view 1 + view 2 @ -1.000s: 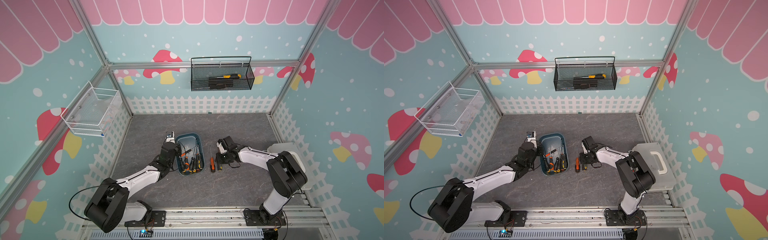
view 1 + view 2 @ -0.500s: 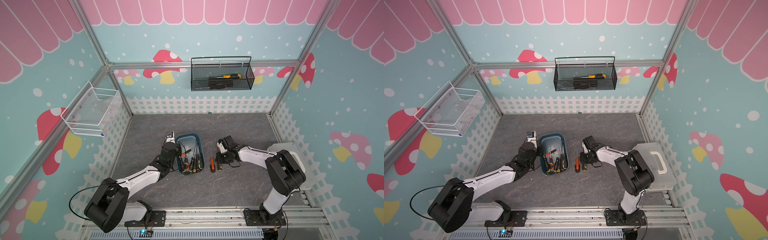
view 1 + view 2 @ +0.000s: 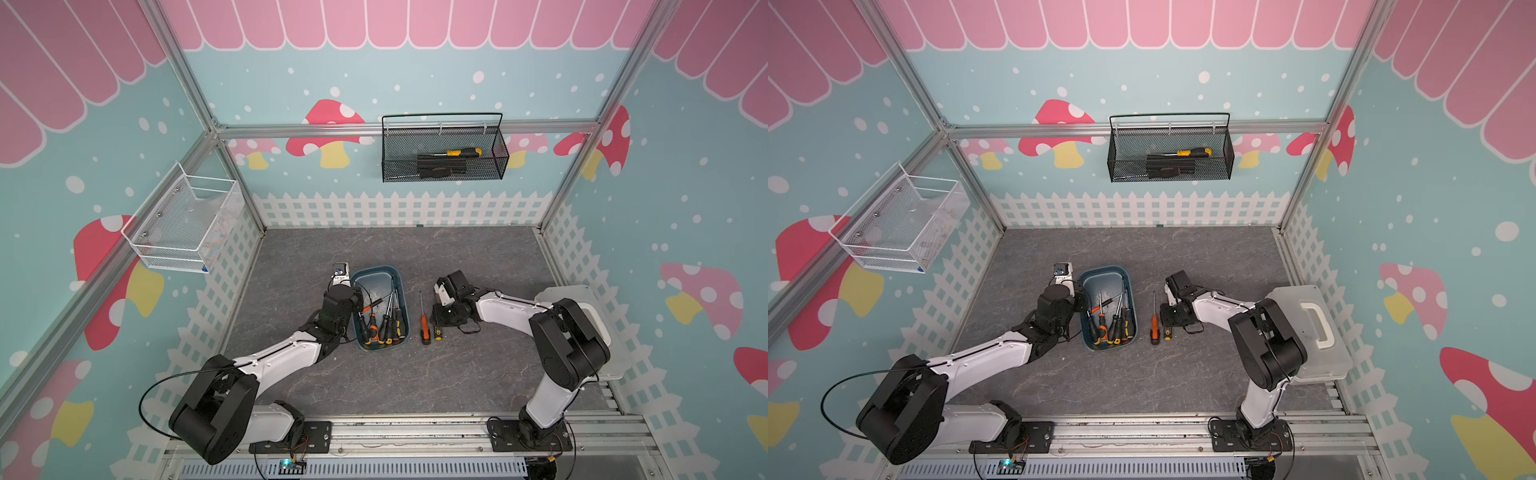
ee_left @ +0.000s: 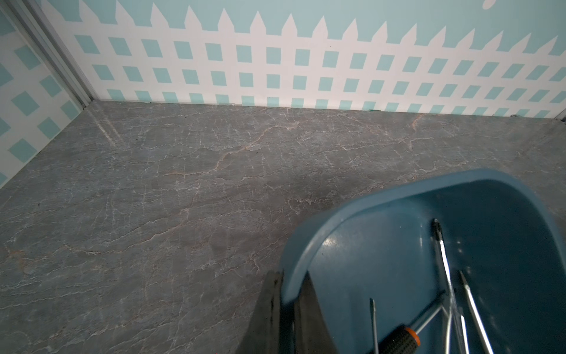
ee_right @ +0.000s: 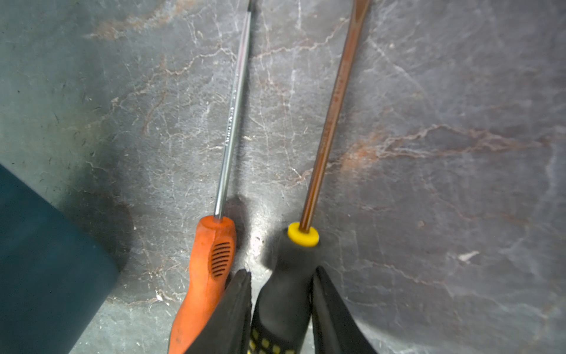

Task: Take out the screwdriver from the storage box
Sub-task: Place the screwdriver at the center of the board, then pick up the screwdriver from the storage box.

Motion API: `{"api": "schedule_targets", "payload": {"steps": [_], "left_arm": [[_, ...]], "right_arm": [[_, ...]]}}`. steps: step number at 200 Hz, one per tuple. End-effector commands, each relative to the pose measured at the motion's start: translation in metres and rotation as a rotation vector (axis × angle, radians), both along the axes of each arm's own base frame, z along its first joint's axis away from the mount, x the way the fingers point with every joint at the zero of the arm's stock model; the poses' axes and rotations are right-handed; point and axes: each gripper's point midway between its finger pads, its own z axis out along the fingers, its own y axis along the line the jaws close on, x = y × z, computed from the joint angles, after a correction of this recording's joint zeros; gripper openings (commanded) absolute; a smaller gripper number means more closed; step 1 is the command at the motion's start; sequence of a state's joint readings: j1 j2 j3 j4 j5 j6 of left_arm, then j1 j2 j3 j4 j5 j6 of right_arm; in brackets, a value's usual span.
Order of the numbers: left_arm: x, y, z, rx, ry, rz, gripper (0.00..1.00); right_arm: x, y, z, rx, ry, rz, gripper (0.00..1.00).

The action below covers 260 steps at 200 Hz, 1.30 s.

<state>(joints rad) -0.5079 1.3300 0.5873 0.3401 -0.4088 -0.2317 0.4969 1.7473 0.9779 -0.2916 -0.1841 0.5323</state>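
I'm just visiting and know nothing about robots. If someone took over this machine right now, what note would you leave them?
Tools: left tool shut on the storage box rim; right tool with jaws around the black-and-yellow screwdriver handle, outside the box, gripping or letting go unclear.
Done: the orange screwdriver lies on the table beside the box.
Left to do: free the right tool; other screwdrivers lie in the box, if those must come out too.

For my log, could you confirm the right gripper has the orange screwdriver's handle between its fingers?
No: the right gripper has the handle of the black-handled screwdriver between its fingers; the orange screwdriver lies beside it, as the right wrist view shows.
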Motion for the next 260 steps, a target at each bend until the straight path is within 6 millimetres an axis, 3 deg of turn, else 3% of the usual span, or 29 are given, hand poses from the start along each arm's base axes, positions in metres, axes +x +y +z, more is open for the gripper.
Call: {"api": "schedule_targets", "payload": {"steps": [1,74,119,155,201,226,260], "left_arm": [[-0.005,0.002,-0.018,0.045,0.04,0.006,0.0],[-0.005,0.003,-0.019,0.054,0.039,0.009,0.0],[-0.004,0.002,-0.019,0.053,0.041,0.006,0.0],[-0.004,0.002,-0.018,0.053,0.041,0.006,0.0],[-0.003,0.001,-0.015,0.045,0.039,0.005,0.0],[-0.003,0.0,-0.014,0.043,0.038,0.009,0.0],[-0.002,0.002,-0.015,0.039,0.039,0.028,0.0]], "right_arm": [[0.002,-0.004,-0.003,-0.017,0.019,-0.021,0.36],[-0.001,-0.002,0.0,0.015,0.015,-0.033,0.36],[-0.005,-0.003,0.015,0.045,-0.01,-0.045,0.37],[-0.004,-0.012,0.045,0.022,-0.078,-0.056,0.42],[-0.005,-0.018,0.099,0.034,-0.182,-0.062,0.43],[-0.013,-0.002,0.123,0.026,-0.237,-0.021,0.45],[-0.03,0.062,0.142,0.017,-0.278,0.115,0.45]]}}
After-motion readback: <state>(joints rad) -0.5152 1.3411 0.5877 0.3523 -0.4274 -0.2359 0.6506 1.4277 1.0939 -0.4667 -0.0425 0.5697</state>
